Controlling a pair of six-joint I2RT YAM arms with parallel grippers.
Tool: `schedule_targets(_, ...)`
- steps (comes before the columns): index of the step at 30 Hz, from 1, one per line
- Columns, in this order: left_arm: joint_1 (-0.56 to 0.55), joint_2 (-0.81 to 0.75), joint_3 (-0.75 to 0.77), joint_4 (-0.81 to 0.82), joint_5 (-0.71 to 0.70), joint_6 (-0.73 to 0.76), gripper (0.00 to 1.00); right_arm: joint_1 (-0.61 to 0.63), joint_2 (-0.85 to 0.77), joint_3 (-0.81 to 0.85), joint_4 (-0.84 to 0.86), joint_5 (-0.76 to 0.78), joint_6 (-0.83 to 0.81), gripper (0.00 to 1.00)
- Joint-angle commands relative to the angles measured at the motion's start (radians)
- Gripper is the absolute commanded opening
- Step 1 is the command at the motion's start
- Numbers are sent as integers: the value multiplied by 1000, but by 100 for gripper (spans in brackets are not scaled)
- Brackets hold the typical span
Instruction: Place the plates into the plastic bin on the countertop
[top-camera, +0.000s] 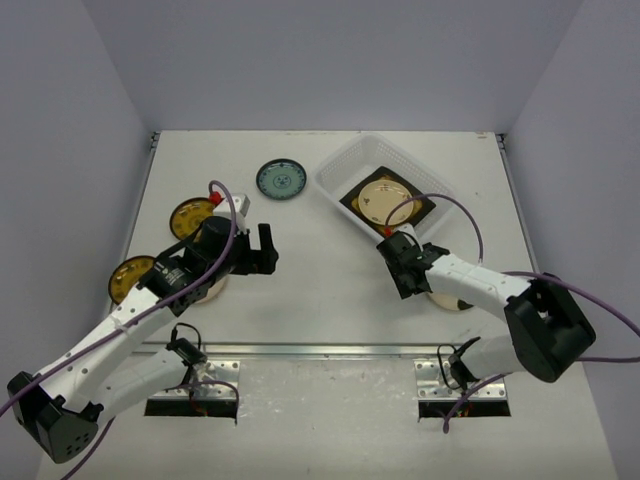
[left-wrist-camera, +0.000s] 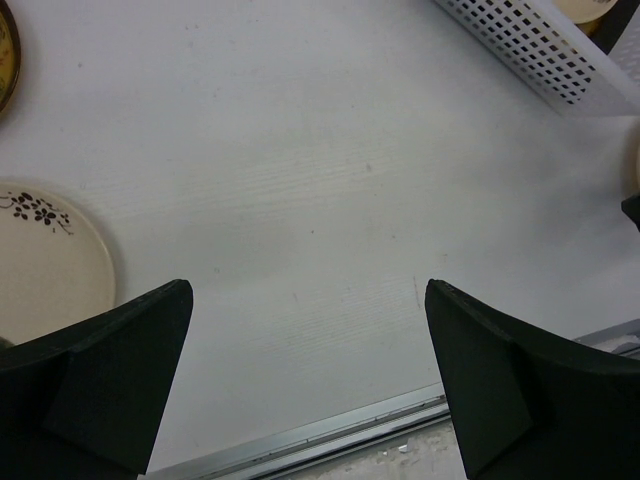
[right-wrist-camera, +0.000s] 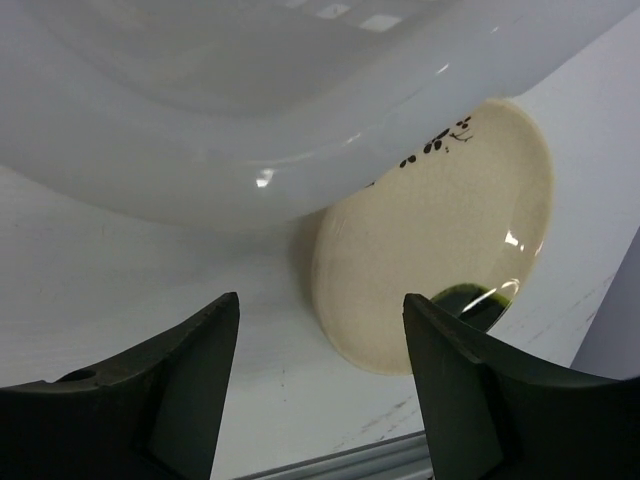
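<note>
Plates (top-camera: 192, 216) lay scattered on the counter (top-camera: 330, 300), with two already inside the plastic bin (top-camera: 333, 170). One cream plate (right-wrist-camera: 440, 250) sat just beside the bin, so the right end effector (right-wrist-camera: 320, 305) sat low, jaws parted astride its rim and gripping nothing, probably to pinch that thin edge. Left end effector (left-wrist-camera: 308, 290) hung released and empty.

A plate (top-camera: 384, 196) lies in the plastic bin (top-camera: 338, 172) on the countertop (top-camera: 320, 290).
</note>
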Motion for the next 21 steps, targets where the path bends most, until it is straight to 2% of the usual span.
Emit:
schedule_targets(1, 3, -20, -2, 81, 43, 38, 100, 3, -66, -73, 176, -25, -100, 67)
schedule_targets(4, 4, -22, -2, 85, 57, 41, 100, 5, -44, -103, 200, -37, -96, 66)
schedule_targets(12, 4, -51, -10, 94, 71, 43, 100, 2, 53, -76, 189, 57, -58, 59)
schedule_targets(16, 3, -67, -13, 99, 86, 47, 100, -13, 35, -88, 191, 78, -51, 52)
schedule_targets(21, 4, -83, -14, 102, 95, 49, 100, -51, 21, -101, 210, 27, -86, 44)
